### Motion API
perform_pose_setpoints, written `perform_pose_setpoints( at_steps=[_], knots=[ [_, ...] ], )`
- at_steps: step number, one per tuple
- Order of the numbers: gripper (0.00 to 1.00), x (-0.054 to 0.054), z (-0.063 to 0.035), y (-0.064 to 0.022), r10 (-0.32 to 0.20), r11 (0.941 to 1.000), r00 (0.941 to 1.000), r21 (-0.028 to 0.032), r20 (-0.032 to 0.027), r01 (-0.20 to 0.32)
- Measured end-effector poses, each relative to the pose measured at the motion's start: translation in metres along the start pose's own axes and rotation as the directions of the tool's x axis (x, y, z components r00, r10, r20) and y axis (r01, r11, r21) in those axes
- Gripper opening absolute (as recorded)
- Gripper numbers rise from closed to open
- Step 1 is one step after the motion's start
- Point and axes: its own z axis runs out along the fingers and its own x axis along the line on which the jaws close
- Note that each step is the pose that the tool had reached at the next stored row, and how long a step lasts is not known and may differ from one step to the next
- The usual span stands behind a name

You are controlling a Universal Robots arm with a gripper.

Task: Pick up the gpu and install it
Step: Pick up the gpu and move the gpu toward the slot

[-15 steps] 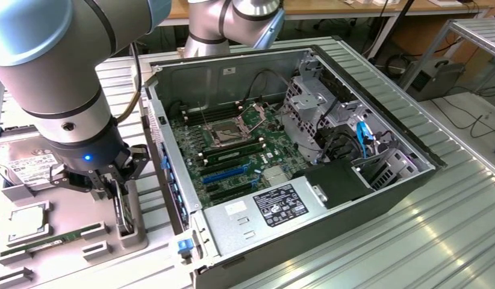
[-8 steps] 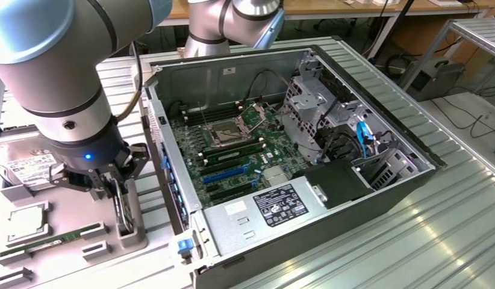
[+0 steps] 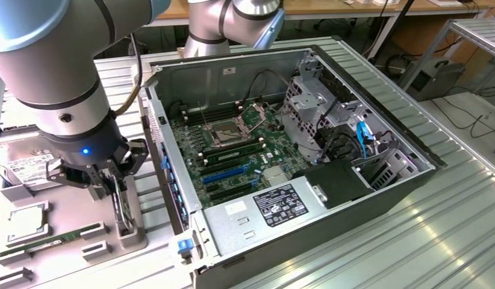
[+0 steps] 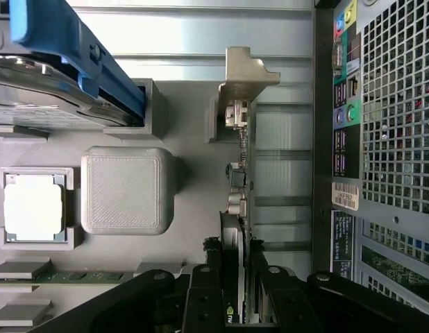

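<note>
The gpu (image 3: 124,212) is a thin black card standing on edge in a slot of the grey parts tray (image 3: 71,208) at the exterior view's left. My gripper (image 3: 115,189) has come down over it from above. In the wrist view the gpu (image 4: 241,180) runs edge-on away from my gripper (image 4: 235,277). Its silvery bracket (image 4: 246,73) is at the far end. The black fingers (image 4: 204,291) press against both faces of the card, so the gripper is shut on it. The card's lower edge looks seated in the tray.
The open computer case (image 3: 392,180) lies right of the tray, with its motherboard (image 3: 223,150) and a blue card slot (image 3: 223,174) exposed. Its perforated rear panel (image 4: 381,139) stands close beside the card. The tray also holds a processor (image 4: 34,205), a green memory stick (image 3: 50,244) and a hard drive (image 3: 23,168).
</note>
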Motion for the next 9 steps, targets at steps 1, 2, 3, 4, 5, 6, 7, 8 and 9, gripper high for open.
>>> perform_pose_setpoints(
  at_steps=[1, 2, 3, 4, 5, 6, 7, 8, 9],
  knots=[
    [0.26, 0.0, -0.0027, 0.0001, 0.0, 1.0, 1.0, 0.0, 0.0, 0.0],
    [0.26, 0.0, -0.0051, 0.0002, 0.0, 1.0, 1.0, 0.0001, 0.0, 0.0],
    [0.26, 0.0, -0.0076, 0.0003, 0.0, 1.0, 1.0, 0.0001, 0.0, 0.0],
    [0.26, 0.0, -0.0127, 0.0004, 0.0, 1.0, 1.0, 0.0, 0.0, 0.0],
    [0.26, -0.001, -0.0164, 0.0006, 0.0, 1.0, 1.0, 0.0002, -0.0003, 0.0],
    [0.26, -0.001, -0.0195, 0.0007, 0.0, 1.0, 1.0, 0.0002, -0.0004, 0.0],
    [0.26, -0.001, -0.023, 0.0008, 0.0, 1.0, 1.0, 0.0001, -0.0005, 0.0],
    [0.26, -0.001, -0.0273, 0.001, 0.0, 1.0, 1.0, 0.0, -0.0005, 0.0],
    [0.26, -0.001, -0.0316, 0.0011, 0.0, 1.0, 1.0, 0.0001, -0.0006, 0.0]
  ],
)
